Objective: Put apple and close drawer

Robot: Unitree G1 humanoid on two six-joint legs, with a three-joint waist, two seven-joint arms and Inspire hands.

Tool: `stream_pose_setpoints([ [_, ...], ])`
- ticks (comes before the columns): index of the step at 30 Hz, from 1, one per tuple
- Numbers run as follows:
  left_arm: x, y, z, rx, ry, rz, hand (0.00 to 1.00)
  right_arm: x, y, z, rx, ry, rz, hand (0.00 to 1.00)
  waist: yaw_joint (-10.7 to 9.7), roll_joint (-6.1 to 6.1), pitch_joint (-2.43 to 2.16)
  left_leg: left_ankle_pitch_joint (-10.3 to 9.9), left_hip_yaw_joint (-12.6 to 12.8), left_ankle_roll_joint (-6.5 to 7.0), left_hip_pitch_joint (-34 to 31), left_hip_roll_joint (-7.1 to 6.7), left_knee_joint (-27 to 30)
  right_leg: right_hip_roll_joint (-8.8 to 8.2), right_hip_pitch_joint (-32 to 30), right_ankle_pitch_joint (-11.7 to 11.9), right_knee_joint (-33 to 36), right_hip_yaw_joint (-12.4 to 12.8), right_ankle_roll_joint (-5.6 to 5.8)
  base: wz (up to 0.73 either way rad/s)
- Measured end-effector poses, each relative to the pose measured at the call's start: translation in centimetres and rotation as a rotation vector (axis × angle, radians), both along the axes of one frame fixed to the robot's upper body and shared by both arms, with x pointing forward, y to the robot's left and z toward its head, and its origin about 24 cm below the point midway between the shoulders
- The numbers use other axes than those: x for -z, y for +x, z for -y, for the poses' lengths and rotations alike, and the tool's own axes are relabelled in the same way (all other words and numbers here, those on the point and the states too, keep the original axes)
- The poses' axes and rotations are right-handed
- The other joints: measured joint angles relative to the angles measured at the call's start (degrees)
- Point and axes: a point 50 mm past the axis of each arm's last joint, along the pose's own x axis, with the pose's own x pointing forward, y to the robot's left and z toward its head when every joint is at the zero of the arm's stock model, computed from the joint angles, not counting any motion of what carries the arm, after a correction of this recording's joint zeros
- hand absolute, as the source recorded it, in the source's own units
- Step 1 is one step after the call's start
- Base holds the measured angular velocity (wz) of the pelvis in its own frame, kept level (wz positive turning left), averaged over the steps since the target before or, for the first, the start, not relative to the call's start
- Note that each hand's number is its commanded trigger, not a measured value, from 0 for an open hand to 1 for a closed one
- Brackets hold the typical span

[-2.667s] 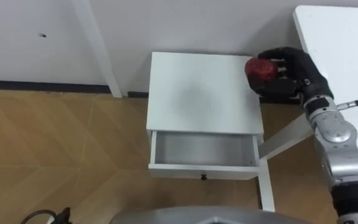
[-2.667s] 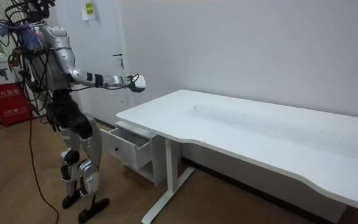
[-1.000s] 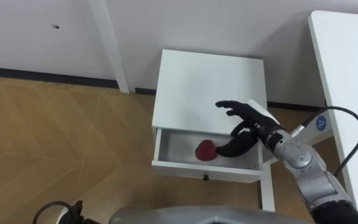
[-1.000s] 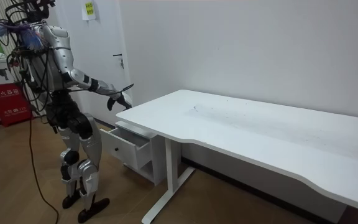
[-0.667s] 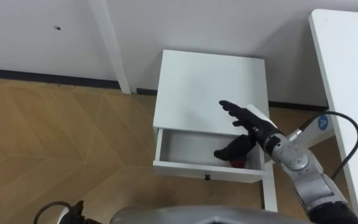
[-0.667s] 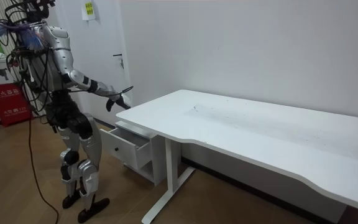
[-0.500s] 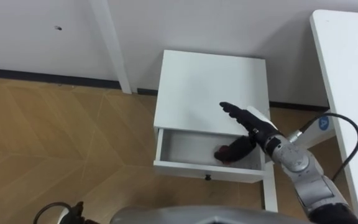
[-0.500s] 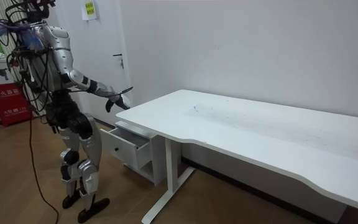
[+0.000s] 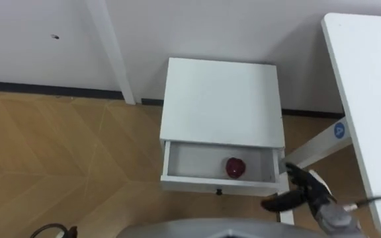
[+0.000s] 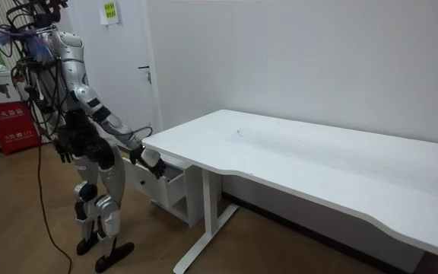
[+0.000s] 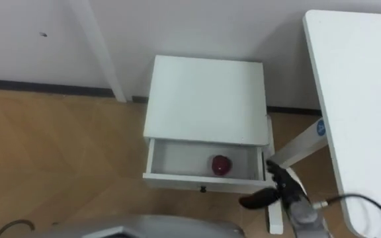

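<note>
The first half looks done: the apple [image 9: 235, 168] lies loose in the open drawer [image 9: 185, 160], right of its middle. It is small, dark red and round. Closing is left. The right hand [image 9: 303, 192] hangs just off the drawer's front right corner, fingers spread, holding nothing.

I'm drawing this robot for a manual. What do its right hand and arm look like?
The right hand has black fingers and thumb, with a white shell over its back. The wrist and forearm are rounded silver-grey metal, and a thin dark cable loops out from the forearm.
</note>
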Motion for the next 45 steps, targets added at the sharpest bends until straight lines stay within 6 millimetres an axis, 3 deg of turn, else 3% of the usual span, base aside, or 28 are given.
stream_pose_setpoints([
  [3, 0.1, -0.6, 0.0, -0.020, -0.003, -0.023, 0.00, 0.8, -2.5, 0.6, 0.066, -0.018, -0.100, 0.00, -1.24, 0.43, 0.07, -1.22, 1.75, 1.27, -0.37, -0.31, 1.98, -0.94, -0.93, -1.76, 3.56, -0.22, 0.60, 0.07],
  [5, 0.2, -0.5, 0.1, -0.022, -0.013, -0.037, 0.00, 1.0, -4.3, 1.3, 0.140, -0.045, -0.167, 0.00, -1.34, 1.30, -0.07, -4.53, 4.06, 2.02, -1.65, -0.41, 5.93, -2.73, -5.10, -5.14, 14.15, 0.23, 1.90, -0.02],
  [6, 0.2, -0.4, 0.2, -0.021, -0.018, -0.036, 0.00, 1.0, -4.6, 1.5, 0.152, -0.051, -0.184, 0.00, -1.33, 1.74, 0.00, -5.18, 4.28, 2.44, -2.19, -0.38, 6.97, -3.17, -7.05, -5.25, 18.36, 0.16, 2.06, -0.09],
  [7, 0.3, -0.2, 0.3, -0.022, -0.024, -0.036, 0.00, 1.0, -5.1, 1.8, 0.169, -0.060, -0.210, 0.00, -1.33, 2.26, 0.17, -6.35, 4.56, 3.08, -3.02, -0.56, 9.09, -4.41, -11.37, -4.61, 27.15, 0.00, 2.81, 0.00],
  [8, 0.3, 0.0, 0.2, -0.022, -0.024, -0.038, 0.00, 1.0, -5.8, 2.1, 0.216, -0.061, -0.236, 0.00, -2.04, 2.74, 0.11, -7.35, 4.60, 4.12, -3.53, -1.23, 10.70, -6.43, -16.00, -2.44, 35.50, -0.24, 3.68, 0.05],
  [9, 0.3, -0.2, 0.2, -0.027, -0.025, -0.045, 0.00, 1.0, -6.4, 2.2, 0.237, -0.061, -0.254, 0.00, -2.32, 3.00, 0.11, -7.76, 4.61, 4.74, -3.60, -1.37, 11.26, -7.47, -18.09, -0.49, 39.45, -0.57, 3.69, 0.11],
  [10, 0.3, -0.3, 0.2, -0.030, -0.029, -0.044, 0.00, 1.0, -6.9, 2.4, 0.273, -0.058, -0.266, 0.00, -2.54, 4.12, 0.09, -8.50, 4.44, 5.72, -3.94, -1.40, 12.53, -9.08, -21.81, 5.07, 45.42, -1.29, 3.93, 0.00],
  [11, 0.3, -0.4, 0.1, -0.030, -0.026, -0.046, 0.00, 1.0, -7.4, 2.4, 0.303, -0.050, -0.272, 0.00, -2.66, 5.19, 0.10, -9.11, 4.47, 6.53, -4.53, -1.08, 13.55, -9.87, -26.19, 12.79, 50.59, -1.09, 4.14, -0.06],
  [12, 0.2, -0.1, -0.1, -0.027, -0.022, -0.038, 0.00, 1.0, -7.5, 2.3, 0.315, -0.043, -0.273, 0.00, -2.78, 5.61, 0.09, -9.40, 4.67, 7.04, -4.90, -0.79, 14.05, -10.06, -28.40, 16.66, 53.32, -0.67, 4.42, -0.19],
  [13, 0.1, -0.2, -0.5, -0.025, -0.011, -0.044, 0.00, 1.1, -7.7, 2.1, 0.340, -0.020, -0.278, 0.00, -2.80, 5.85, 0.09, -9.96, 5.01, 7.94, -5.90, -0.46, 15.85, -10.27, -33.56, 18.79, 63.08, 0.08, 4.02, -0.18],
  [14, 0.0, -0.2, -0.9, -0.028, 0.002, -0.050, 0.00, 1.2, -8.3, 1.9, 0.368, -0.002, -0.290, 0.00, -2.81, 5.66, 0.09, -10.54, 5.07, 8.66, -7.04, -0.04, 17.57, -10.31, -39.17, 15.32, 76.82, -0.08, 3.82, -0.16],
  [15, -0.1, -0.2, -1.0, -0.031, 0.007, -0.054, 0.00, 1.2, -8.5, 1.8, 0.382, 0.003, -0.294, 0.00, -2.85, 5.73, 0.11, -10.79, 5.06, 8.95, -7.47, 0.35, 18.25, -10.12, -41.78, 13.52, 83.23, -0.40, 3.76, -0.07],
  [17, -0.1, 0.1, -1.1, -0.041, 0.016, -0.085, 0.00, 1.3, -9.1, 1.7, 0.411, 0.013, -0.309, 0.00, -2.90, 6.88, 0.18, -11.15, 4.69, 9.46, -9.18, 3.06, 19.57, -8.75, -50.81, 8.57, 98.51, -3.95, 3.24, -0.06],
  [20, -0.1, -0.2, -1.1, -0.052, 0.018, -0.124, 0.00, 1.5, -10.0, 1.0, 0.415, 0.027, -0.331, 0.00, -3.03, 7.20, 0.27, -10.94, 4.18, 9.13, -8.69, 5.85, 19.49, -8.66, -59.41, 5.13, 104.42, -6.30, 3.67, -0.01],
  [23, 0.0, -0.6, -0.9, -0.057, 0.009, -0.141, 0.00, 1.5, -10.6, 0.8, 0.460, 0.027, -0.331, 0.00, -3.07, 7.09, 0.11, -11.21, 4.19, 9.58, -8.23, 6.82, 19.62, -8.82, -64.51, 3.43, 104.38, -6.22, 3.99, 0.00],
  [27, 0.0, -0.7, -0.9, -0.061, 0.010, -0.149, 0.00, 1.5, -10.1, 1.1, 0.517, 0.001, -0.291, 0.00, -2.54, 7.13, -0.09, -11.51, 4.83, 10.12, -8.44, 6.83, 20.15, -8.87, -65.12, 2.97, 104.40, -6.18, 4.38, -0.03],
  [30, 0.0, -1.0, -0.9, -0.063, 0.014, -0.156, 0.00, 1.5, -9.0, 1.3, 0.523, -0.003, -0.264, 0.00, -2.57, 6.56, 0.23, -11.90, 5.49, 10.82, -9.03, 6.21, 20.92, -10.93, -60.81, 2.95, 102.36, -5.86, 4.41, -0.08],
  [33, -0.1, -1.7, -1.1, -0.072, 0.022, -0.164, 0.00, 1.4, -7.9, 1.5, 0.511, -0.003, -0.239, 0.00, -2.69, 6.07, 0.23, -12.20, 5.83, 11.26, -9.39, 4.60, 20.94, -12.28, -52.25, 3.10, 94.32, -3.67, 4.71, -0.05],
  [35, -0.2, -1.5, -1.3, -0.069, 0.033, -0.151, 0.00, 1.4, -8.0, 1.5, 0.520, 0.002, -0.248, 0.00, -3.29, 5.24, 0.36, -12.36, 5.13, 11.39, -9.55, 2.75, 20.72, -13.82, -42.31, 3.23, 80.03, -3.45, 4.87, 0.18],
  [38, -0.2, -1.4, -1.4, -0.061, 0.036, -0.146, 0.00, 1.4, -9.0, 1.5, 0.528, 0.000, -0.281, 0.00, -3.35, 4.62, 0.64, -12.55, 4.72, 10.02, -8.61, 0.76, 19.42, -12.45, -30.35, 3.27, 60.98, -3.44, 5.33, 0.20],
  [39, -0.2, -1.6, -1.3, -0.064, 0.034, -0.149, 0.00, 1.4, -9.6, 1.5, 0.530, -0.005, -0.299, 0.00, -3.28, 3.80, 0.64, -12.01, 4.74, 8.25, -7.39, -0.75, 17.46, -11.46, -24.45, 2.83, 50.92, -3.17, 5.87, 0.04],
  [40, -0.2, -1.7, -1.3, -0.067, 0.044, -0.149, 0.00, 1.4, -9.7, 1.5, 0.516, -0.010, -0.310, 0.00, -3.12, 2.82, 0.49, -10.99, 4.93, 5.16, -6.34, -2.29, 14.81, -10.20, -19.68, 1.84, 41.88, -2.53, 6.30, 0.00],
  [41, -0.3, -1.3, -1.5, -0.073, 0.064, -0.134, 0.00, 1.4, -9.6, 1.6, 0.505, -0.017, -0.310, 0.00, -3.20, 2.12, 0.23, -9.63, 5.29, 3.67, -5.88, -2.95, 12.67, -8.45, -16.57, 0.35, 34.54, -2.33, 6.34, -0.06],
  [42, -0.4, -1.0, -1.5, -0.078, 0.074, -0.119, 0.00, 1.3, -9.5, 1.6, 0.496, -0.023, -0.308, 0.00, -3.09, 1.82, 0.21, -9.15, 5.49, 3.44, -5.96, -3.07, 11.93, -7.51, -15.39, -0.36, 31.34, -2.19, 6.38, -0.08],
  [43, -0.5, -0.2, -1.8, -0.076, 0.092, -0.094, 0.00, 1.3, -9.0, 1.7, 0.488, -0.032, -0.297, 0.00, -2.69, 1.79, 0.14, -8.35, 5.75, 4.14, -5.90, -3.25, 10.73, -5.81, -12.87, -1.25, 24.81, -1.65, 6.24, -0.20],
  [45, -0.6, 0.2, -2.0, -0.095, 0.106, -0.066, 0.00, 1.3, -7.9, 1.9, 0.470, -0.042, -0.274, 0.00, -1.88, 0.53, 0.21, -7.77, 6.25, 5.00, -5.05, -3.83, 9.63, -4.76, -8.72, -1.09, 15.51, -0.72, 5.88, -0.34],
])
